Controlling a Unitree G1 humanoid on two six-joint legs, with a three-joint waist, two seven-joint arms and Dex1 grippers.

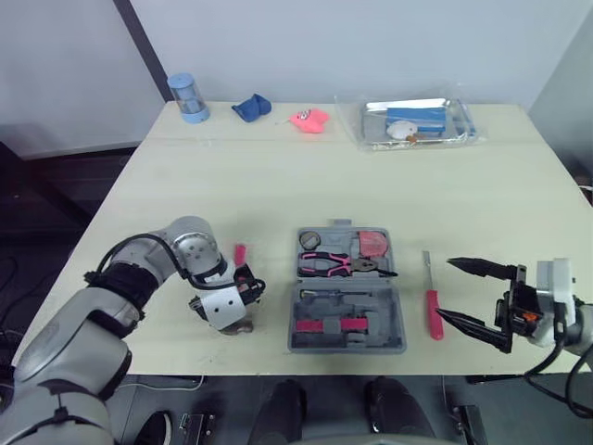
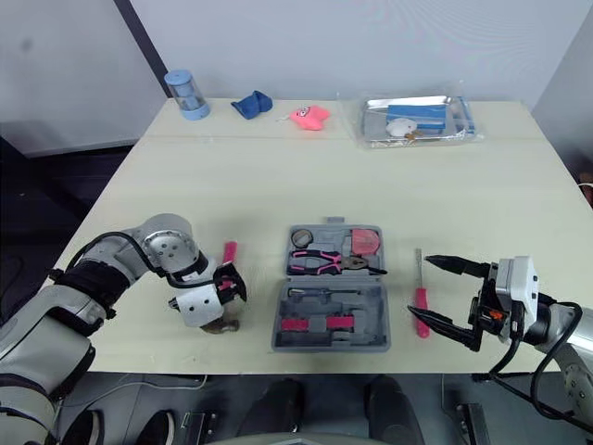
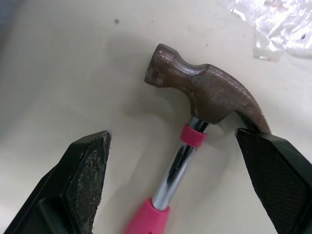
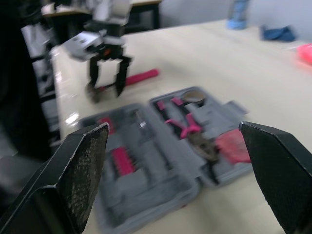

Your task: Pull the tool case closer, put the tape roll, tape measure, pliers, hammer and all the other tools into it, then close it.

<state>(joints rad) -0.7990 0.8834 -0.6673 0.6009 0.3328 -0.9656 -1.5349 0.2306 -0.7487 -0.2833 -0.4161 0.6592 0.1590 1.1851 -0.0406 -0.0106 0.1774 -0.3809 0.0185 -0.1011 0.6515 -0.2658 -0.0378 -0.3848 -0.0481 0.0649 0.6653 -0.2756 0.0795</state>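
The grey plastic tool case (image 1: 347, 315) lies open at the near edge of the pale tabletop (image 1: 278, 176), between the two arms and, I judge, already within reach of either. Pink-handled pliers (image 1: 338, 264) rest in its far half. Left of it lies the pink-handled hammer with the brown steel head (image 3: 204, 92). The left end effector (image 1: 227, 311) stands over the hammer's head end, spread and gripping nothing, probably lined up to grasp. Right of the case a red-handled screwdriver (image 1: 432, 311) lies on the tabletop, the right end effector (image 1: 447, 289) just beside it, wide open and empty. The left wrist view adds that the fingers (image 3: 83, 170) straddle the hammer's neck, one clear, the other close by the claw, contact unclear. The right wrist view shows that same straddle from the side.
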